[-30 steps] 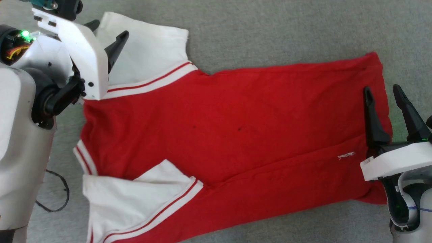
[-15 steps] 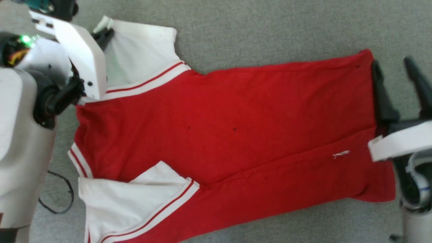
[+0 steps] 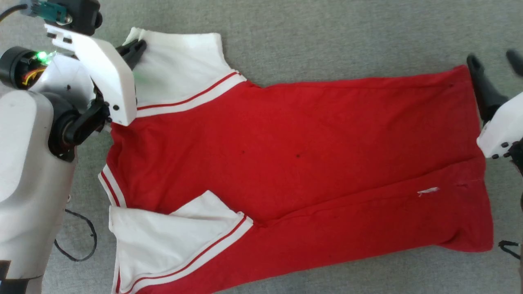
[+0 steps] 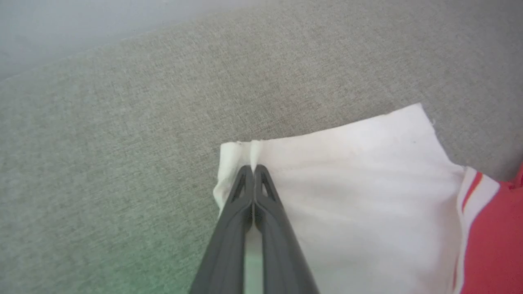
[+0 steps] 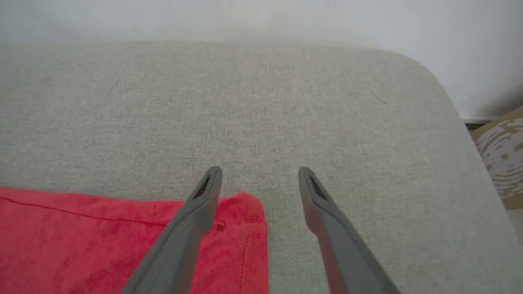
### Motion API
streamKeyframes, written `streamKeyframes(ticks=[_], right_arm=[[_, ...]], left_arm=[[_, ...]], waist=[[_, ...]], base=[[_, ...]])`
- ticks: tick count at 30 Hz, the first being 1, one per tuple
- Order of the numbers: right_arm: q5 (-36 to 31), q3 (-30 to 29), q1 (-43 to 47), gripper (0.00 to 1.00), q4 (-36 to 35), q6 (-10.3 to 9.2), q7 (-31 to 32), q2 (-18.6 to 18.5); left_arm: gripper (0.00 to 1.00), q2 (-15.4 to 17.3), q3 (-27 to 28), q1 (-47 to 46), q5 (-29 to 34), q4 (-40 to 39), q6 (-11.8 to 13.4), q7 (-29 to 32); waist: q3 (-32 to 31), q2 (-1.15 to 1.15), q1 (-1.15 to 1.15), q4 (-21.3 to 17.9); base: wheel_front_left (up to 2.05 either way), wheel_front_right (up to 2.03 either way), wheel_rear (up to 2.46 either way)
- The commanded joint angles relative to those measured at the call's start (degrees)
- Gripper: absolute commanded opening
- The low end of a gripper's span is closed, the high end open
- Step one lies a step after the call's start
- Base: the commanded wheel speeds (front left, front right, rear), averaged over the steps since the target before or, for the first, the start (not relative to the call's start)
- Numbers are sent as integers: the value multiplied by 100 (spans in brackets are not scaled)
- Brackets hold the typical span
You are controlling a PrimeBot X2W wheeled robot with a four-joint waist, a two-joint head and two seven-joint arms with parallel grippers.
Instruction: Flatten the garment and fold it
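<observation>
**Cable** [image 3: 83,245]: thin, black, looped on the grey surface [image 3: 327,36] at the near left, beside the robot's pale body.

**Left gripper** [image 3: 138,44]: far left. Fingers pressed together and pinching the outer corner of the far sleeve [image 3: 179,69]. In the left wrist view the closed tips [image 4: 254,170] bite the white hem edge, and a small fold of cloth stands up just past them.

**Garment** [image 3: 286,155]: red shirt laid lengthwise across the surface, neck end left, bottom hem right.
- White sleeves with red-striped trim: the far one spread flat, the near one [image 3: 163,241] lying partly folded over the red body.
- A striped neckband [image 3: 108,190] shows at the left edge.
- A long crease runs through the near half.
- A small white thread [image 3: 428,190] lies near the hem.

**Right gripper** [image 3: 492,61]: far right, at the garment's far hem corner, fingers spread wide. In the right wrist view [image 5: 259,173] one finger crosses the red corner [image 5: 102,237] and the other is over bare surface [image 5: 286,102]. It is above the cloth, not touching it.

**Box** [image 5: 500,159]: brown, printed, beyond the surface's rounded right corner.
</observation>
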Motion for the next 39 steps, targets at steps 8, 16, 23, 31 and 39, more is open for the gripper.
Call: streamKeyframes(ticks=[8,16,23,31,39], right_arm=[[79,-198,-98,100,562,-5,1122,258],[60,-130,-283,0,493,-5,749,263],[305,-72,-47,0,477,-5,108,152],[563,-398,841,0,51,-5,-257,174],[857,-699,2005,0,-344,-5,-399,364]], left_arm=[[0,-47,-67,-122,-38,-5,32,-15],[0,-68,94,-259,-9,-143,-19,-693],[0,-7,314,336,-144,-597,-85,-1570],[0,23,544,1721,-323,-1603,107,-2134],[0,-7,751,3702,-609,-2826,609,-2317]], waist=[[222,0,0,134],[231,0,0,136],[-309,0,0,220],[-1042,0,0,441],[-1725,0,0,578]], base=[[0,0,0],[0,0,0],[0,0,0],[0,0,0],[0,0,0]])
